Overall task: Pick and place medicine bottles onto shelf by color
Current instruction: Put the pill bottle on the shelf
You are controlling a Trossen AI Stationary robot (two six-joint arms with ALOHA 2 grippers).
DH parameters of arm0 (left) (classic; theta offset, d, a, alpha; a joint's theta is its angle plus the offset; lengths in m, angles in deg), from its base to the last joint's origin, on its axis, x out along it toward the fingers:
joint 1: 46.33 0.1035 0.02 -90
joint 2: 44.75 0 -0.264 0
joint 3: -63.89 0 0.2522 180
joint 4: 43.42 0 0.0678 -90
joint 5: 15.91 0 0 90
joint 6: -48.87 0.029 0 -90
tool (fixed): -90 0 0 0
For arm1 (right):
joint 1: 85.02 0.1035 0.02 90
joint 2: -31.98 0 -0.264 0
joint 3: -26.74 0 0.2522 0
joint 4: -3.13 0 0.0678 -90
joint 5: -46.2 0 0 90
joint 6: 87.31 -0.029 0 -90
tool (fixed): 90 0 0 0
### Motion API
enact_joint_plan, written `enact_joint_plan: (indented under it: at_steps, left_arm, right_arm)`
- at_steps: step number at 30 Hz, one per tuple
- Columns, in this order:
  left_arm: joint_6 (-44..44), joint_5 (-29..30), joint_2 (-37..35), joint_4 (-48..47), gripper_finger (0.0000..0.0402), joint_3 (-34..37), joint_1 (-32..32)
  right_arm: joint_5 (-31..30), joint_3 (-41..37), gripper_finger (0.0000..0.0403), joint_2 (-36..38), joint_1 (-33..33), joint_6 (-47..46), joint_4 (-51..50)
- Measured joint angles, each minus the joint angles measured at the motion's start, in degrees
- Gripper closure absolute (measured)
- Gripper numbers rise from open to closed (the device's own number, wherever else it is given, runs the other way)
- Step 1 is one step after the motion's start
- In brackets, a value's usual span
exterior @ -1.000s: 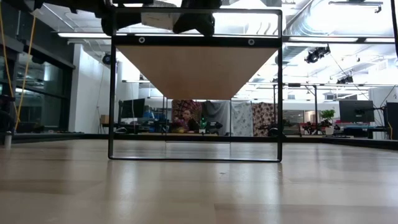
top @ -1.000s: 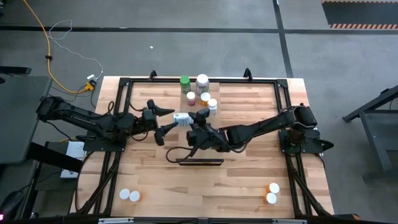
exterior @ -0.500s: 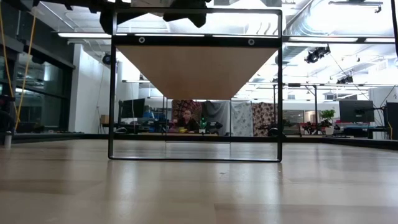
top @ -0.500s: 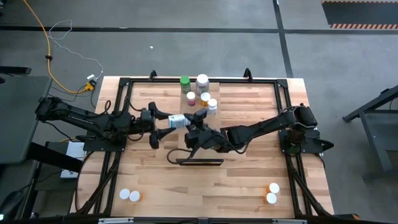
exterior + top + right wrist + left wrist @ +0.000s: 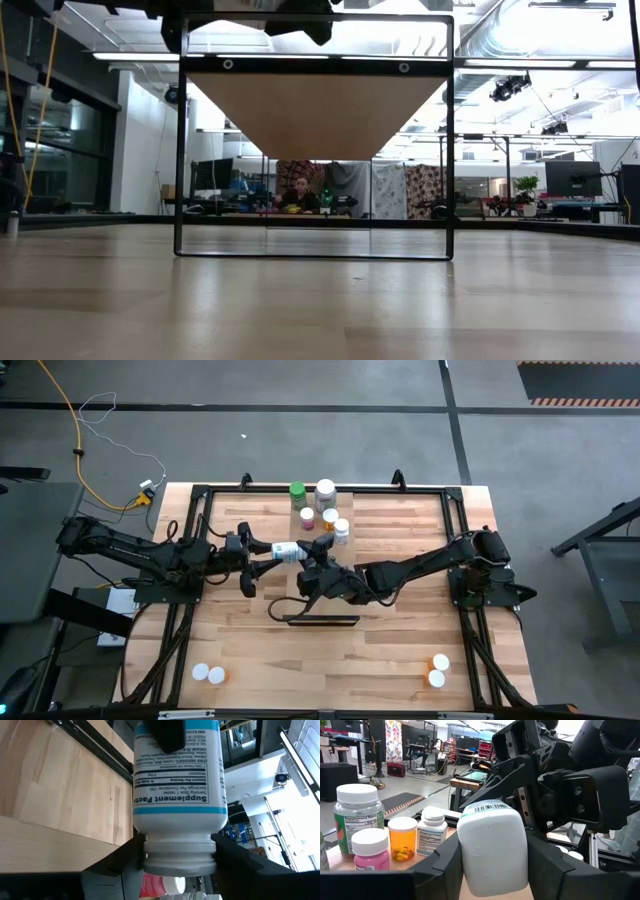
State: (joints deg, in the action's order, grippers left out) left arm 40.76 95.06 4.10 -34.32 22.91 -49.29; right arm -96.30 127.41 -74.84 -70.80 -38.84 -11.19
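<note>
A white medicine bottle [image 5: 288, 551] with a blue-edged label hangs level above the pale shelf [image 5: 335, 610], between my two grippers. My left gripper [image 5: 268, 555] is shut on its base end, my right gripper [image 5: 310, 553] on its cap end. At the shelf's far end stand a green bottle [image 5: 297, 491], a big white one [image 5: 325, 490], a pink one [image 5: 307, 517], an orange one [image 5: 330, 517] and a small white one [image 5: 342, 527]. The low view shows the shelf's underside [image 5: 315, 115] in its black frame. My left gripper pinches the bottle's base end [image 5: 492, 870] between its two fingers, one on each side. The fingers come level from the table's left, along the bottle. The bottle lies level, clear of the shelf. My right gripper pinches the bottle's cap and neck [image 5: 177, 857] between its two fingers. The fingers come almost level from the table's right, along the bottle, which is lifted clear.
Two white-capped bottles [image 5: 208, 674] stand near the table's front left corner and two more [image 5: 438, 669] near the front right. A black frame [image 5: 190, 540] rings the table's middle. A yellow cable [image 5: 80, 455] lies on the floor beyond the left arm.
My left gripper's fingers, spread wide beside the bottle's base a second ago, have shut on it. The bottle has shifted slightly toward the table's left, between the left fingers. My right gripper has kept its hold on the cap end.
</note>
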Motion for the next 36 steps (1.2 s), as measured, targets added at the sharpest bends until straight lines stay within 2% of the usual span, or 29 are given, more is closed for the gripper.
enact_joint_plan:
  at_steps: [4,10,14,17,21,25,28,32,36]
  left_arm:
    - [1.5,0.1,0.0,0.0,0.0249,0.0,0.0]
    - [3.4,3.9,-2.7,-2.5,0.025,0.0,0.1]
    - [3.5,5.0,-6.8,-6.0,0.0251,0.0,0.0]
    - [4.3,4.2,-10.3,-9.2,0.0251,0.0,-0.6]
    - [5.8,-0.3,-14.4,-8.8,0.0252,1.4,-1.6]
    - [8.1,-4.7,-16.0,2.7,0.0251,5.9,-1.7]
    - [8.6,-5.8,-15.9,12.2,0.0251,9.6,-1.4]
    - [9.8,-5.8,-16.3,15.0,0.025,11.0,-1.0]
    - [9.9,-6.7,-16.7,15.1,0.0249,11.0,-0.8]
  right_arm:
    - [-0.3,0.0,0.0196,0.0,0.0,-0.1,0.0]
    - [-5.7,0.0,0.018,0.2,0.1,-1.8,-1.0]
    - [-4.5,0.0,0.0169,1.2,0.1,-5.1,-6.1]
    - [1.8,0.0,0.0167,3.2,-0.7,-13.5,-13.7]
    - [15.3,0.0,0.0167,7.2,-2.6,-27.6,-21.5]
    - [30.0,0.0,0.0166,9.1,-4.2,-32.9,-17.1]
    - [37.1,0.0,0.0166,8.9,-5.0,-33.2,-10.3]
    - [41.4,0.0,0.0166,8.5,-6.7,-34.8,-1.3]
    - [39.3,0.0,0.0166,8.6,-8.4,-39.3,4.2]
